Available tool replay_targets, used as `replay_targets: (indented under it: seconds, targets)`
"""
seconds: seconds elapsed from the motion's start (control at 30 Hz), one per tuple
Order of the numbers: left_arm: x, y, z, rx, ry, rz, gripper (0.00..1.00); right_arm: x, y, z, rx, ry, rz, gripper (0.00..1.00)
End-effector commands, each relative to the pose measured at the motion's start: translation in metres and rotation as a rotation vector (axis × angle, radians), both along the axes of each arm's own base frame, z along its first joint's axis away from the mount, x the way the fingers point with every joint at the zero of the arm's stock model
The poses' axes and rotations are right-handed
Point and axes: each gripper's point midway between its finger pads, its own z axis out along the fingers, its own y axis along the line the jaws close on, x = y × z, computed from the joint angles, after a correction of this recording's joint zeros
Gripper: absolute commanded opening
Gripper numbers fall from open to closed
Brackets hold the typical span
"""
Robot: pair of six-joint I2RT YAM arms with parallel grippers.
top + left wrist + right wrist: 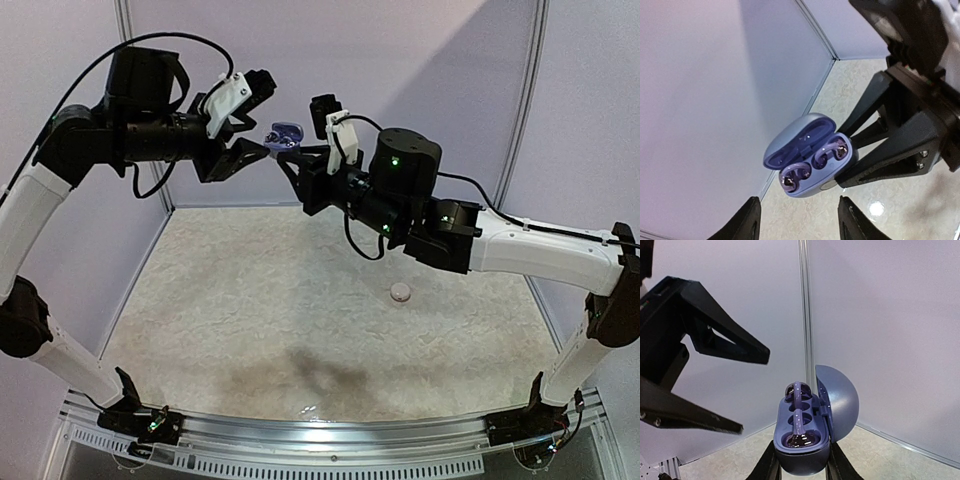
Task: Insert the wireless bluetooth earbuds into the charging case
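My right gripper [801, 466] is shut on the base of an open blue-purple charging case [805, 450] and holds it high above the table; the case also shows in the top view [283, 133]. Its lid [837, 400] stands open. Two purple earbuds with shiny ends [791, 178] [834, 151] sit in the case's wells. My left gripper [800, 221] is open and empty, close to the case, with the case between and beyond its fingertips. In the top view the left gripper [258, 150] faces the right gripper [295, 158].
A small whitish round piece [400, 292] lies on the pale textured table [250, 300], right of centre. White walls enclose the back and sides, with a corner post [805, 305] behind the case. The arm bases sit on the metal rail [330, 435] at the near edge.
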Motion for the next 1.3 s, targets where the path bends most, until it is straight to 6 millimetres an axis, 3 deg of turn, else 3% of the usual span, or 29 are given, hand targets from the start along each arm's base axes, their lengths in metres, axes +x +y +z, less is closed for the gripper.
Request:
replay_targets:
  seconds: [0.0, 0.13, 0.23, 0.67, 0.83, 1.27]
  targets:
    - [-0.006, 0.004, 0.008, -0.029, 0.031, 0.003, 0.51, -0.005, -0.011, 0.019, 0.034, -0.031, 0.018, 0.00]
    - [0.001, 0.008, 0.026, -0.100, 0.038, 0.023, 0.30, -0.008, -0.009, 0.017, 0.024, -0.029, 0.044, 0.00]
    - [0.017, 0.014, 0.025, -0.147, 0.086, 0.068, 0.18, -0.010, -0.008, 0.018, 0.026, -0.030, 0.057, 0.00]
    - [0.018, -0.005, 0.010, -0.169, 0.168, 0.016, 0.17, -0.015, -0.004, 0.019, 0.025, -0.032, 0.092, 0.00]
    - [0.021, -0.002, -0.009, -0.136, 0.189, 0.041, 0.17, -0.015, -0.006, 0.022, 0.031, -0.039, 0.090, 0.00]
    - [0.024, 0.011, -0.030, -0.105, 0.230, 0.099, 0.16, -0.016, -0.014, 0.030, 0.063, -0.050, 0.070, 0.00]
